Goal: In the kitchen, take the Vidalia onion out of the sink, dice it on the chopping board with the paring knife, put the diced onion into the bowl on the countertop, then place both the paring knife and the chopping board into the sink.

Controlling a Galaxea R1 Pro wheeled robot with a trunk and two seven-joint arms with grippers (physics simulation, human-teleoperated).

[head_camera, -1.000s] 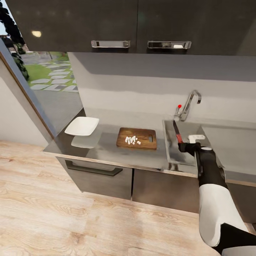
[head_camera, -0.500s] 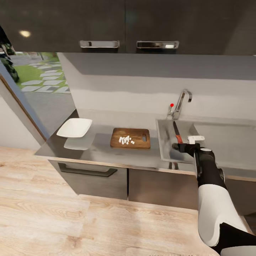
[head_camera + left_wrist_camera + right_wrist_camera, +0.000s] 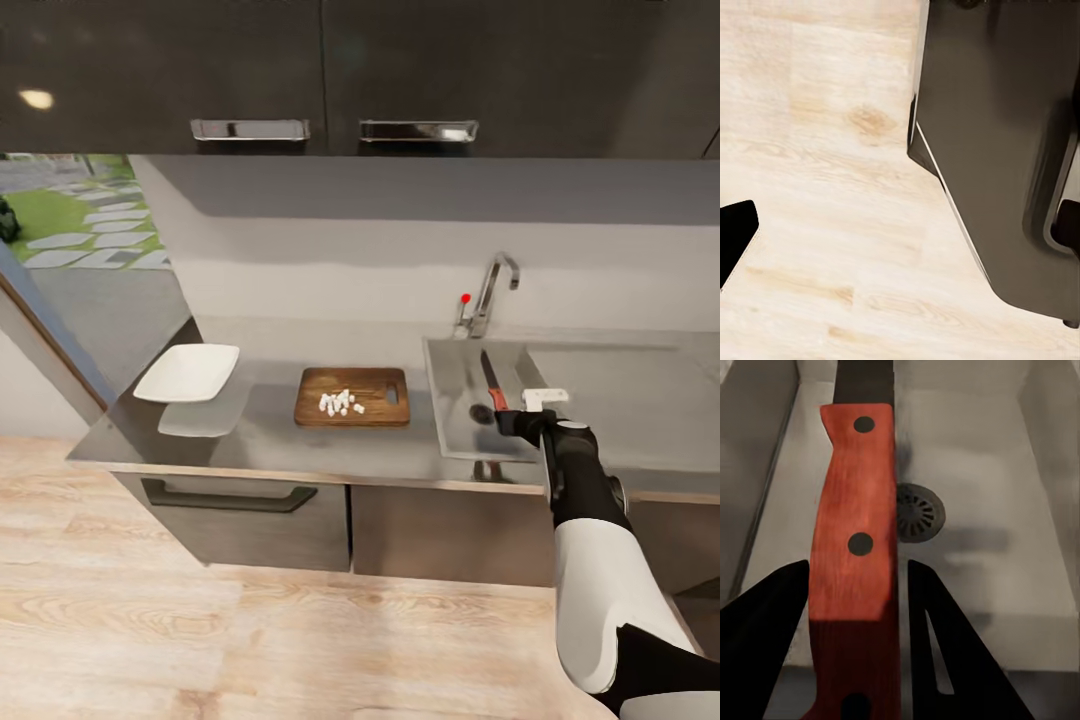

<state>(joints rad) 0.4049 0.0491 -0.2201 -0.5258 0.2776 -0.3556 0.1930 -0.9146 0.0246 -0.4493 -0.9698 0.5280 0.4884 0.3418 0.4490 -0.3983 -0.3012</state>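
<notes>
- Bowl sits empty at the countertop's left end.
- Chopping board carries the diced onion, not yet transferred.
- Whole view has shifted since a second ago: the camera moved, not the objects.
- Right gripper remains clamped on the paring knife, above the sink; release appears imminent.
- Left gripper: jaw state cannot be told.

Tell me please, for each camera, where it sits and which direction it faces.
Head view: high on the robot, looking down at the countertop, the sink and the right arm.
Left wrist view: on the left arm, facing the wooden floor beside a dark robot part.
Right wrist view: on the right arm, facing into the sink along its jaws.
Head and right wrist views share the paring knife and the drain.
</notes>
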